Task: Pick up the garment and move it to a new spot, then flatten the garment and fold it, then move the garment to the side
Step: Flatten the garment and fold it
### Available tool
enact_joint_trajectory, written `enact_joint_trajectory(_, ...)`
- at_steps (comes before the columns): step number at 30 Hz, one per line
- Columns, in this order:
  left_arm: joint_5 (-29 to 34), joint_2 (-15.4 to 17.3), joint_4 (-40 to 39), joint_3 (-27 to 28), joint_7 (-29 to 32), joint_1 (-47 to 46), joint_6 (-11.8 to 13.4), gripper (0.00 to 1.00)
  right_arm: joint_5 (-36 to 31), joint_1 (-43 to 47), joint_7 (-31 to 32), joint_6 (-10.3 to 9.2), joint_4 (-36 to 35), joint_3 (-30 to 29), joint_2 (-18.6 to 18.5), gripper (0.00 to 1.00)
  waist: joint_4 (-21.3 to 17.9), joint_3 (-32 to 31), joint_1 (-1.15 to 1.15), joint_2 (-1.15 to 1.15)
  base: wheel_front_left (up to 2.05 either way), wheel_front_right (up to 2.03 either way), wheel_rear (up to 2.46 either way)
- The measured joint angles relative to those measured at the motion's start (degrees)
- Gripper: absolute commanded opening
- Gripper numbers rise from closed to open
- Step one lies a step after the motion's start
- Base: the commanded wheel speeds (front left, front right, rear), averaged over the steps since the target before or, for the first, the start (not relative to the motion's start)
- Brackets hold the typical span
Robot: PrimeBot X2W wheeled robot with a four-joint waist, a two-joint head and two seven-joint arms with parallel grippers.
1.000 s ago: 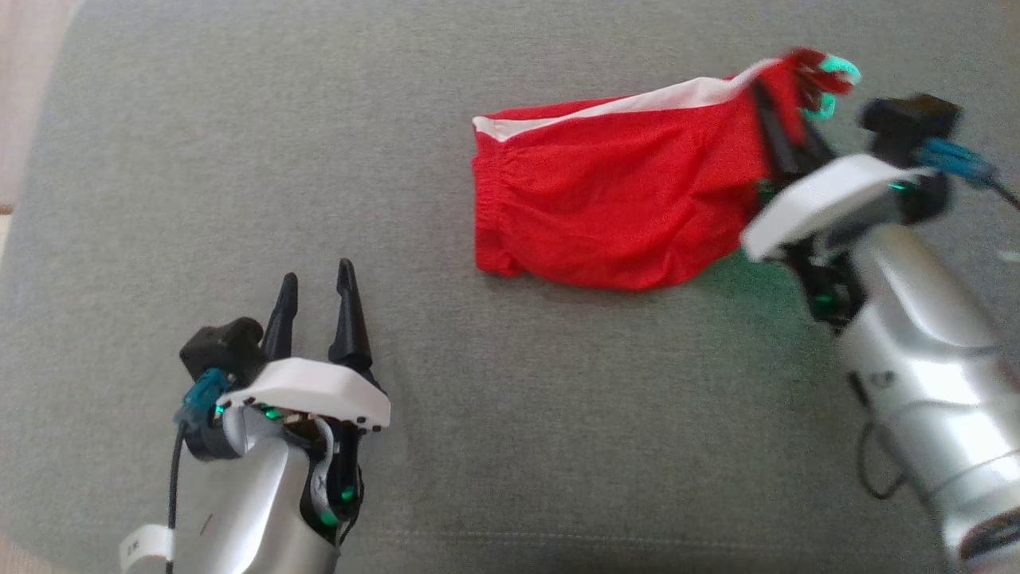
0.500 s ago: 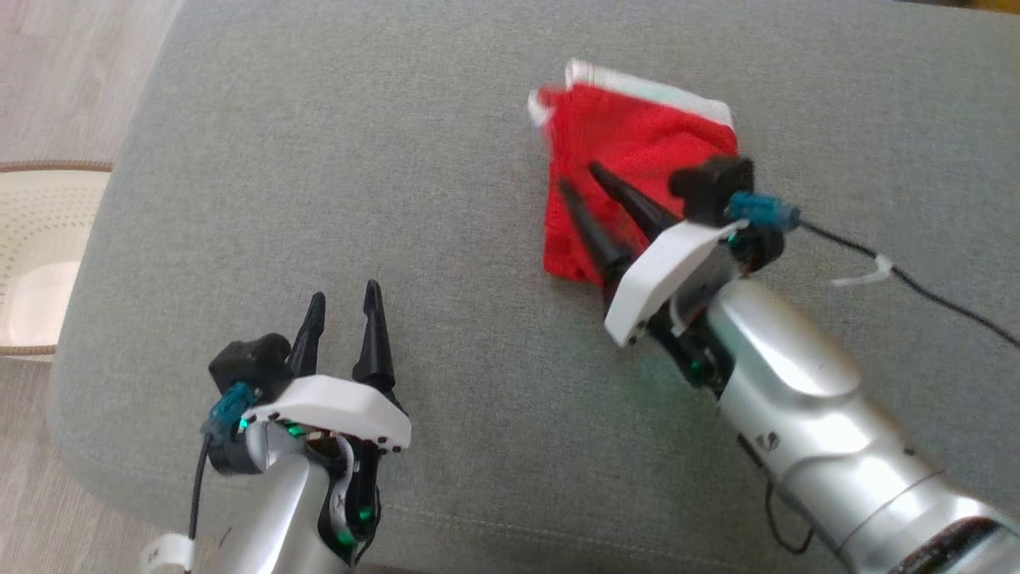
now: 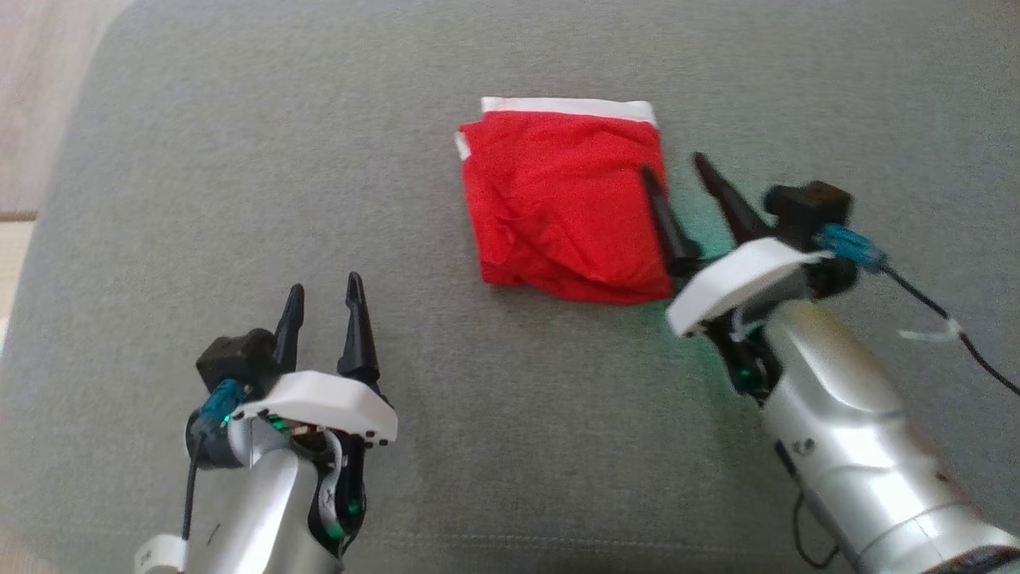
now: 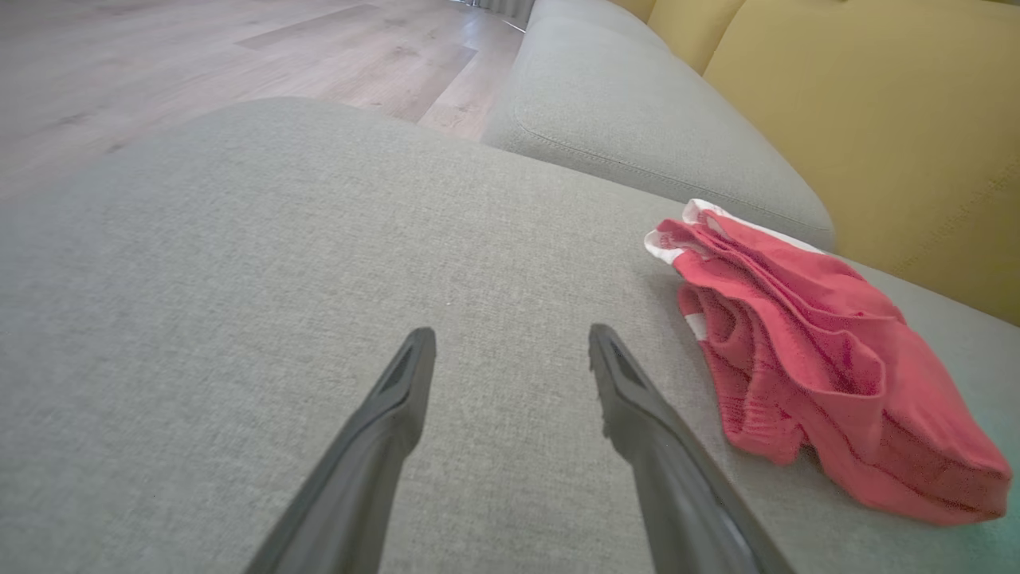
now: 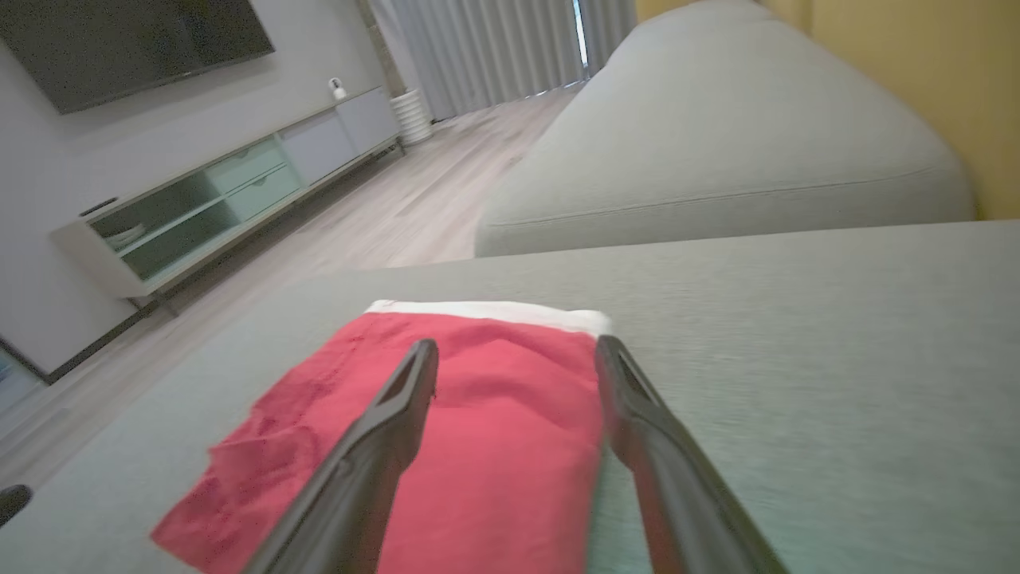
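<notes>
The garment is a red pair of shorts with a white band, folded into a rough square on the grey sofa cushion. It also lies at the right of the left wrist view and under the fingers in the right wrist view. My right gripper stands open over the garment's right edge, with nothing between its fingers. My left gripper is open and empty, well to the lower left of the garment, hovering over bare cushion.
A second grey cushion and a yellow backrest lie beyond the garment. Wooden floor and a low TV cabinet are off the sofa's edge. A black cable trails from my right wrist.
My right gripper let go of the garment and opened; the garment, stretched wide a second ago, now lies folded over into a square. The head camera shifted. The left gripper stayed put.
</notes>
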Motion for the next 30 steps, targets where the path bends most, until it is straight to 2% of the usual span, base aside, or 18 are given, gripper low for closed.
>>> enact_joint_trajectory(3, 1.4, 0.0, -0.4, 0.6, 0.0, 0.0, 0.0, 1.00, -3.1, 2.3, -0.2, 0.00, -0.5, -7.0, -0.2, 1.00, -1.8, -0.3, 0.00, 0.00, 0.00, 0.00, 0.00)
enact_joint_trajectory(7, 3.3, 0.0, -0.5, 2.0, 0.0, 0.1, 0.0, 1.00, -8.6, 6.6, -0.2, 0.00, -5.3, -15.6, -0.1, 1.00, -3.7, -0.9, 0.00, 0.00, 0.00, 0.00, 0.00)
enact_joint_trajectory(13, 6.1, 0.0, -0.5, 3.8, 0.0, 2.5, 0.3, 1.00, -15.4, 13.6, -0.2, 0.00, -9.5, -22.6, 1.2, 1.00, -5.7, -2.3, 0.00, 0.00, 0.00, 0.00, 0.00)
enact_joint_trajectory(15, 7.0, 0.0, -0.5, 4.5, 0.0, 3.4, 0.3, 1.00, -16.9, 15.2, -0.2, 0.00, -10.3, -23.6, 1.3, 1.00, -6.2, -3.1, 0.00, 0.00, 0.00, 0.00, 0.00)
enact_joint_trajectory(26, 8.9, 0.0, -0.4, 6.3, 0.0, 7.0, -0.2, 1.00, -14.2, 20.2, -0.2, 0.00, -11.2, -22.3, 1.7, 1.00, -7.1, -5.3, 0.00, 0.00, 0.00, 0.00, 0.00)
enact_joint_trajectory(30, 8.8, 0.0, -0.5, 5.9, 0.0, 7.0, -0.6, 1.00, -14.2, 20.0, -0.2, 0.00, -11.3, -19.1, 1.7, 1.00, -6.4, -4.9, 0.00, 0.00, 0.00, 0.00, 0.00)
